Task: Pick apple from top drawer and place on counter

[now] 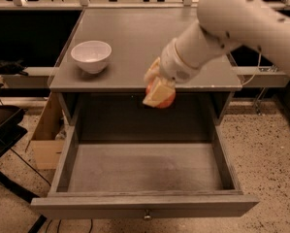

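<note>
Grips the apple (166, 101) in the pincer (159, 88), closed on it from both sides, at the centre of the frame. Holds it in the air right at the front edge of the counter (135, 33), above the back of the drawer (144, 205). Reaches in with the white arm (232, 18) from the upper right. Hangs well apart from the white bowl (91, 56) at the counter's left side. Has the drawer pulled out across the lower half, knob (146, 216) at bottom centre.

Apple (169, 101) mostly hidden behind hand (158, 92) at counter (130, 33) edge; arm (241, 18) cut off right.
</note>
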{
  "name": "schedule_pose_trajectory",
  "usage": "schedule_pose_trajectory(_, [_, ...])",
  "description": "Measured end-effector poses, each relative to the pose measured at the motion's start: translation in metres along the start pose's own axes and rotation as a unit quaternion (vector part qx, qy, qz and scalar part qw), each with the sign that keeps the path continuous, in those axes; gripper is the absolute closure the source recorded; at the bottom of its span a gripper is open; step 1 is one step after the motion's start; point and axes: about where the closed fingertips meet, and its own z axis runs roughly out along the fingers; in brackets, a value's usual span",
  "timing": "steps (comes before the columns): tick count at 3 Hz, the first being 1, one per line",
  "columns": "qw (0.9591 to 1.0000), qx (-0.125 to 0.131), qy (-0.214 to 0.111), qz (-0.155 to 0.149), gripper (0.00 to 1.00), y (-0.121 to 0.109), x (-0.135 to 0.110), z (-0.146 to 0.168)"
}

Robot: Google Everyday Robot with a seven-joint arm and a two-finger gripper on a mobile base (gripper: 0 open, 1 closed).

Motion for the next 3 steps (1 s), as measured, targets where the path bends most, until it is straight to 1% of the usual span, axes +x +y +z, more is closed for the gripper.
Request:
schedule_pose_trajectory(1, [0.9987,-0.039,0.017,0.028,1.00,-0.037,-0.017,-0.006])
schedule_pose_trajectory(2, [0.9933,-0.105,0.028,0.039,1.00,-0.063,-0.025,0.014])
schedule_pose_trajectory(3, [0.9884,-0.143,0.022,0.048,1.00,-0.084,-0.018,0.011])
